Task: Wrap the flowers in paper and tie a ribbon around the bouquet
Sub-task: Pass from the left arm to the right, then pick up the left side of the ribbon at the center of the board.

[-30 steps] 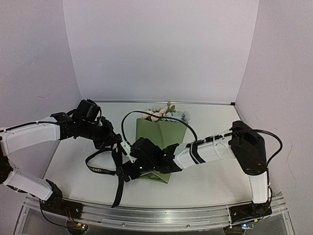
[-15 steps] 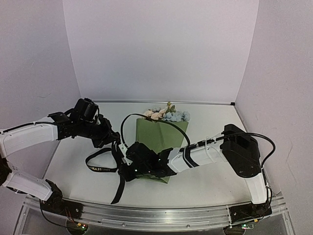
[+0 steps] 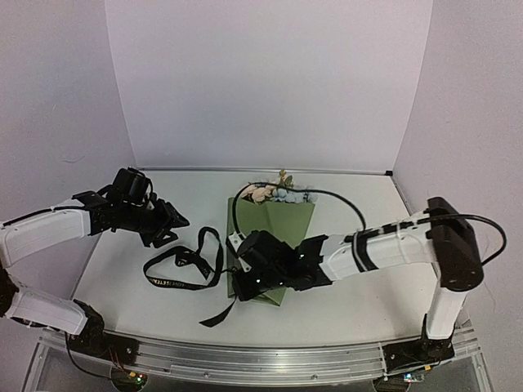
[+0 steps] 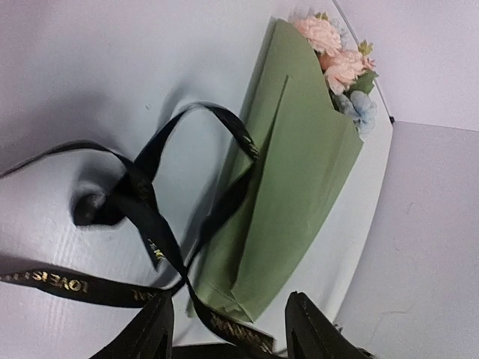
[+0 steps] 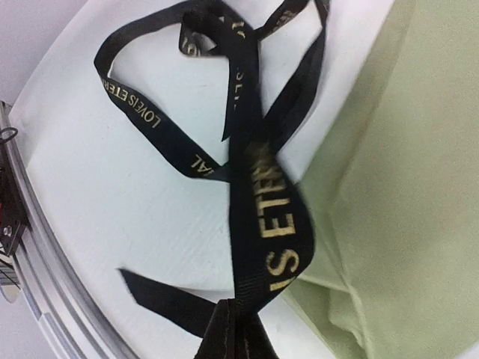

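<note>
We see the right claw clamped on the ribbon. Its two dark fingers meet at the bottom of the wrist view, and the black band with gold lettering rises out from between them. Ahead of this claw the ribbon crosses itself and spreads into loose loops on the white table. One free tail lies just to the claw's left in that view. Close on the claw's other side lies the olive-green paper, beside the pinched strand.

The left claw is open, its fingers standing apart with nothing pinched. A lettered strand shows in the gap between them, and we cannot tell whether it touches them. Ahead of this claw lies the bouquet, a green cone on its side with its narrow end nearest the fingers. The flowers, peach and pale blue, show at the wide end farthest from the claw. More ribbon loops lie ahead of the claw, left of the cone, and one of them reaches the cone's edge
</note>
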`<act>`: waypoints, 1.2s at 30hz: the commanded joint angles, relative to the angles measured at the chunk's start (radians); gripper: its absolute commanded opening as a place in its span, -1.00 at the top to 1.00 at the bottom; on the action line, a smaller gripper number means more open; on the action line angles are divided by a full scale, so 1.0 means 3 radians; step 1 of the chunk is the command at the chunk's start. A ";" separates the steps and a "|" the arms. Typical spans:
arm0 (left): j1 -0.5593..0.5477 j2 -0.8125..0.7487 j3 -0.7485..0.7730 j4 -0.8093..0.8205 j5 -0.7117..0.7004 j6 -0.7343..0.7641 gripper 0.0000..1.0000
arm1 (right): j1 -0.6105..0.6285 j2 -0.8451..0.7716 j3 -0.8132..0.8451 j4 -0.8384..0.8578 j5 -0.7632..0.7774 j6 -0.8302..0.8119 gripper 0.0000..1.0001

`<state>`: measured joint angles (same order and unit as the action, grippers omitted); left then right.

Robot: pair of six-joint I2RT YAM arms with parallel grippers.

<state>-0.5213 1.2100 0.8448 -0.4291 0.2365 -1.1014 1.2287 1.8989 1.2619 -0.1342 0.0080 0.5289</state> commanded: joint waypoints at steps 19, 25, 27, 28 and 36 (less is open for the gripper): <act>0.0260 0.1432 0.0421 -0.0270 -0.0696 0.2065 0.08 | -0.0258 -0.1690 -0.0718 -0.1646 0.1052 -0.0362 1.00; 0.0260 0.1609 0.0759 -0.0522 -0.0756 0.2362 0.07 | -0.0398 -0.1895 -0.0877 -0.1654 0.0959 -0.0381 1.00; 0.0259 0.1608 0.0855 -0.0585 -0.0756 0.2426 0.06 | -0.0437 -0.1939 -0.0904 -0.1654 0.0916 -0.0393 1.00; 0.0260 0.1606 0.0884 -0.0625 -0.0750 0.2451 0.06 | -0.0455 -0.1953 -0.0917 -0.1654 0.0901 -0.0397 1.00; 0.0252 0.1763 0.0825 -0.0844 -0.0476 0.2747 -0.02 | -0.0553 -0.2032 -0.0969 -0.1632 0.0838 -0.0423 1.00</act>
<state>-0.4477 1.7131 1.0988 -0.6261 0.0463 -0.3434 1.0761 1.3270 0.9783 -0.6250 0.2639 0.4149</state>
